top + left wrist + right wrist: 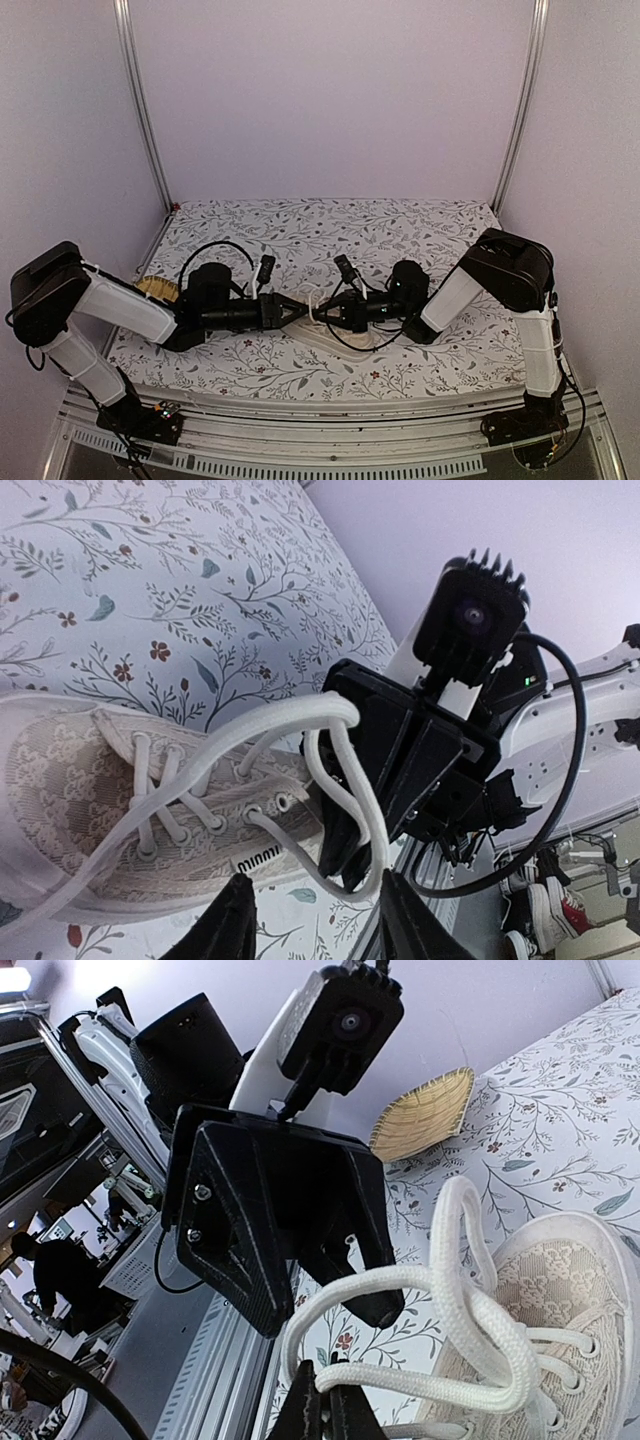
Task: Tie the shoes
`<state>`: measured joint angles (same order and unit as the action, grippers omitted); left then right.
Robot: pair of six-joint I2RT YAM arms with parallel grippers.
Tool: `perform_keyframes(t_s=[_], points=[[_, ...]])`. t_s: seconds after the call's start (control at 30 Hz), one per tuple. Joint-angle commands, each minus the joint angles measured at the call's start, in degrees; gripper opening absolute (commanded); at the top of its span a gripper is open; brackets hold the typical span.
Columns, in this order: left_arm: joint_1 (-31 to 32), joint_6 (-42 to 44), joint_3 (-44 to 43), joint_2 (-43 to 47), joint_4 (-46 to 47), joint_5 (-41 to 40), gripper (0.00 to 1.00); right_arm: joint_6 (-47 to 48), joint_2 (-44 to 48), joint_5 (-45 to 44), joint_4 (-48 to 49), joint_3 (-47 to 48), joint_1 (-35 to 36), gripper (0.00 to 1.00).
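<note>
The cream shoe [90, 770] lay on the flowered bench [300, 225], in the middle between the two arms. The right pincer [323, 1405] had its fingers almost together and, as far as I could judge, clamped on one strand of the laces [470, 1310], which made a loose crossing above the eyelets. The left pincer [325, 1310] was apart and held nothing, with a loop running just beside one finger. The step in hand seemed to be forming the knot. To do it well, the left pincer should close on that loop only, and then both arms should pull outward evenly and low, so that the shoe does not lift or turn.
</note>
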<state>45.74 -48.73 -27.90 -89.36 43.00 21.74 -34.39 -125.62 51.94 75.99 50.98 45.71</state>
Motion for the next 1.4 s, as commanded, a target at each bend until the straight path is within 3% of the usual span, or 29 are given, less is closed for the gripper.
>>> perform_keyframes(t_s=[0.0, 0.1, 0.4, 0.8, 1.07, 1.37], points=[[-0.78, -1.06, 0.55, 0.09, 5.6, -2.11, 0.43, 1.55, 0.89, -0.6, -2.21, -0.36, -0.32, 0.02], [-0.78, -1.3, -0.61, -0.83, 4.75, -2.27, 0.43, 1.77, 0.97, -0.78, -2.42, -0.51, -0.34, 0.02], [-1.18, -3.65, -2.79, -3.58, 1.08, -4.87, 0.28, 1.96, 1.17, -0.98, -2.75, -0.4, -0.29, 0.02], [-1.27, -7.36, 2.51, -3.1, 9.99, -8.12, 0.36, 2.08, 1.26, -0.97, -3.34, -0.31, -0.31, 0.02], [-1.24, -7.35, -0.33, -6.31, 8.06, -5.46, 0.27, 2.3, 1.28, -1.08, -3.67, -0.33, -0.36, 0.02], [-1.25, -5.6, -4.0, -8.88, 9.13, -0.47, 0.26, 2.74, 1.28, -1.08, -4.07, -0.32, -0.31, 0.02]])
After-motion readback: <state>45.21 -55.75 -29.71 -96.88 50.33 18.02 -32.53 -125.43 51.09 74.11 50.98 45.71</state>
